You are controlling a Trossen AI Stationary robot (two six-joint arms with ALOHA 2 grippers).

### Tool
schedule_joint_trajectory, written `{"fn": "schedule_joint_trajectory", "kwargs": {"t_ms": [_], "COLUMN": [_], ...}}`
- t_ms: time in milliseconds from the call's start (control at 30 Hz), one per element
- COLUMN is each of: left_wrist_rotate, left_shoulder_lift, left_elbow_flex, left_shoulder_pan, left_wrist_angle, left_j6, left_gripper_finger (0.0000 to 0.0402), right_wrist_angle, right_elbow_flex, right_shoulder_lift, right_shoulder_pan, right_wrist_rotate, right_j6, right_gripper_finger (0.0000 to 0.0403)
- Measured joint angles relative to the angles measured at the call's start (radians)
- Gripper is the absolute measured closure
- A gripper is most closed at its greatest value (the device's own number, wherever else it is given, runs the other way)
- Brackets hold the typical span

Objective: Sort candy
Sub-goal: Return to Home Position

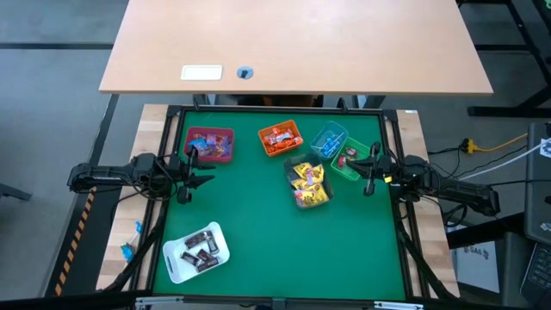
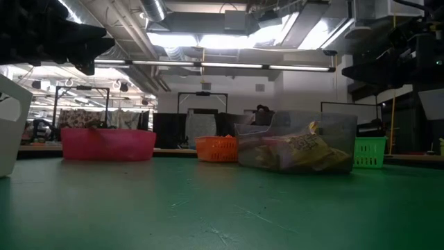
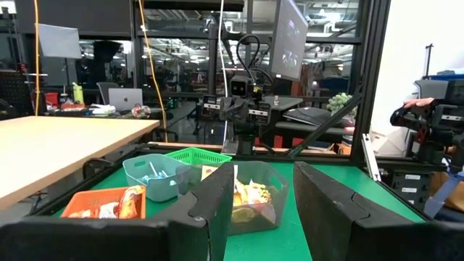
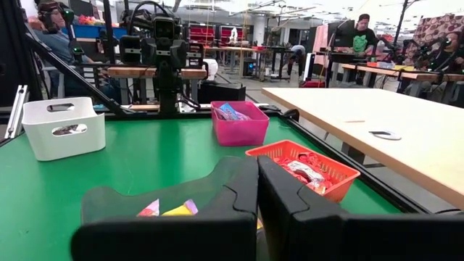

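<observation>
Candy (image 1: 308, 188) in the bins, every piece that shows, with none loose on the green mat (image 1: 275, 250).

Left gripper (image 3: 264, 181): fingers partly open, nothing between them, hovering at the mat's left edge and pointing across toward the other arm. Just beside it, inward and toward the far edge, the pink bin (image 1: 210, 131) with purple and blue wrappers. Well apart on the near side, the white bin (image 1: 169, 254) with dark brown packets.

Right gripper (image 4: 257, 163): fingers pressed together, empty, at the mat's right edge, facing inward. Just beside it, inward, the green bin (image 1: 355, 168). Beyond that, the clear bin (image 1: 290, 166) heaped with yellow packets, then the blue bin (image 1: 337, 131) and the orange bin (image 1: 261, 136) toward the middle.

Heaps lying every way, no shared long axis to line up on.

Judging from this, sorting looks finished and needs no further grasp. Probably only a pull-back of both arms to rest. Turns on clearance rather than reach — pink bin nearest the left fingers, green bin nearest the right, each on the inward side, so likely cleared by a retreat outward.

Two small blue bits (image 1: 129, 251) on the wooden edge beside the left arm, off the mat; cannot tell whether sweets.
</observation>
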Motion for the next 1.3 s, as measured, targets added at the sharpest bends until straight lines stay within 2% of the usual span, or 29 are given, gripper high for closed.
{"fn": "schedule_joint_trajectory", "kwargs": {"t_ms": [167,533,667,1300], "left_wrist_rotate": [0.000,0.000,0.001,0.002], "left_shoulder_lift": [0.000,0.000,0.003,0.007], "left_elbow_flex": [0.000,-0.001,0.000,0.000], "left_shoulder_pan": [0.000,0.000,0.000,0.000], "left_wrist_angle": [0.000,-0.070,-0.135,-0.134], "left_j6": [0.002,0.172,0.175,0.174], "left_gripper_finger": [0.0269,0.0269,0.0269,0.0269], "right_wrist_angle": [0.000,0.001,0.001,0.002], "right_elbow_flex": [0.000,0.000,0.000,0.000], "right_shoulder_lift": [0.000,0.000,0.000,0.000], "right_shoulder_pan": [0.000,0.000,0.000,0.000], "right_wrist_rotate": [0.000,0.000,0.000,0.000], "right_j6": [0.000,0.000,0.000,0.000], "right_gripper_finger": [0.0397,0.0397,0.0397,0.0398]}}
